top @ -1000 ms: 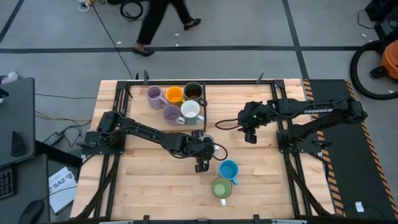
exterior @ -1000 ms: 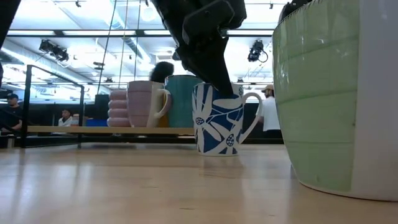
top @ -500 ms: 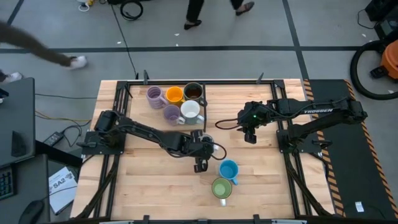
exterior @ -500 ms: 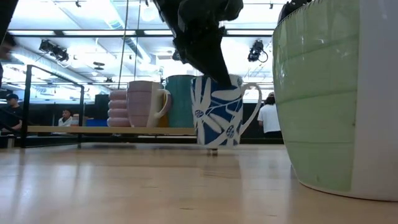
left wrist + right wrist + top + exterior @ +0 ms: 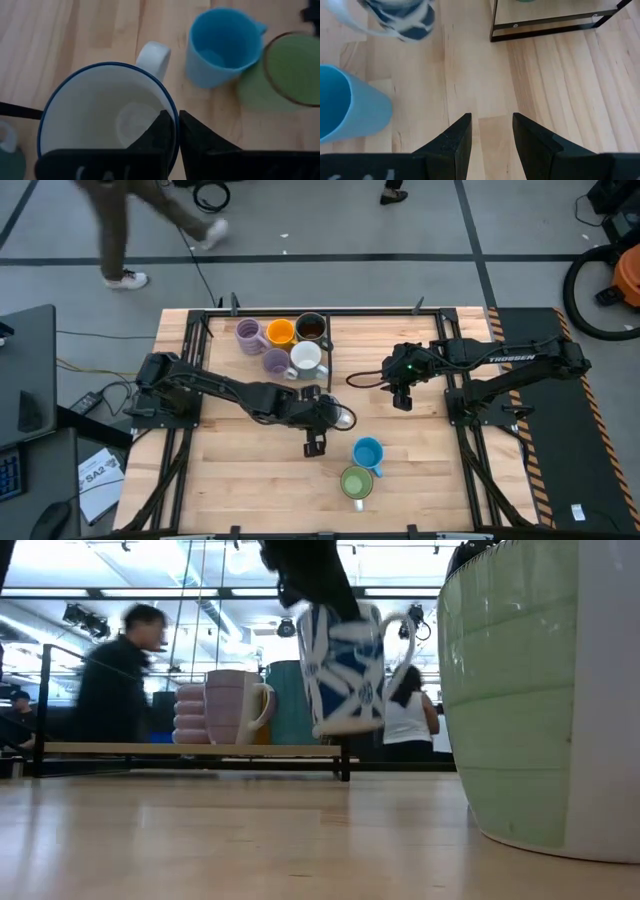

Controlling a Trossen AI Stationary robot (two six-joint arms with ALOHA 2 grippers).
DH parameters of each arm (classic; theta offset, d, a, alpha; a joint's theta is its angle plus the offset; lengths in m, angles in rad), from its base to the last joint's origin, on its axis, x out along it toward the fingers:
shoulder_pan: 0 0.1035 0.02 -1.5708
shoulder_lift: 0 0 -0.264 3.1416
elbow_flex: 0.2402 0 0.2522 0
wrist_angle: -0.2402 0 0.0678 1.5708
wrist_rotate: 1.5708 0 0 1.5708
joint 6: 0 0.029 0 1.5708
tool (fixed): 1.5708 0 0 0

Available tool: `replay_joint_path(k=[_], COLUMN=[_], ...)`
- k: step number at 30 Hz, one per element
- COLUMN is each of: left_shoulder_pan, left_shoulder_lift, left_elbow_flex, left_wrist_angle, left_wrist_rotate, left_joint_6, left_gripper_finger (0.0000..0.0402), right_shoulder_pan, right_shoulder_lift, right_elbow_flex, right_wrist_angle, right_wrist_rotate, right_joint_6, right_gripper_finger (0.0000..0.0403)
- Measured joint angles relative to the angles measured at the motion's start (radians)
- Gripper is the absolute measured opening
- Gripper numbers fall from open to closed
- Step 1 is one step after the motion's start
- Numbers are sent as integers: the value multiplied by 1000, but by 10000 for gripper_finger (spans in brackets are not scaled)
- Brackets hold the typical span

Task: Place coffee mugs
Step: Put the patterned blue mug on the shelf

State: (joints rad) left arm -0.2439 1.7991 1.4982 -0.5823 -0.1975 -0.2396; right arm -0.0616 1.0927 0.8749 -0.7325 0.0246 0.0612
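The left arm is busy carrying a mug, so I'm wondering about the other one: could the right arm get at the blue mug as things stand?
Probably yes. The right gripper hangs open, holding nothing, and only bare table separates it from the blue mug. The green mug sits on the mug's far side.

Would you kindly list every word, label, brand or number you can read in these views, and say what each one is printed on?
"TROSSEN" in white capitals, on the dark forearm of the right arm.
"SA2" in large black characters, on the white paper sheet lying on the floor left of the wooden table; its smaller print is too small to read.
The white mug with blue leaf pattern carries decoration only, no lettering.
Nothing else is legible.
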Motion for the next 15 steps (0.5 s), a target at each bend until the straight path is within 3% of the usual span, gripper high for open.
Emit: replay_joint_path(k=[15], left_shoulder_pan=[-12], left_shoulder_lift=[-233], left_elbow_flex=[0], left_wrist_angle=[-208], left_wrist_rotate=[-5], left_joint_6=[79], left_gripper_finger=[27], right_shoulder_pan=[0], right_shoulder_lift=[0], right_elbow_flex=[0], right_wrist_angle=[3], right_wrist_rotate=[0], right_joint_6=[0], right_gripper_finger=[148])
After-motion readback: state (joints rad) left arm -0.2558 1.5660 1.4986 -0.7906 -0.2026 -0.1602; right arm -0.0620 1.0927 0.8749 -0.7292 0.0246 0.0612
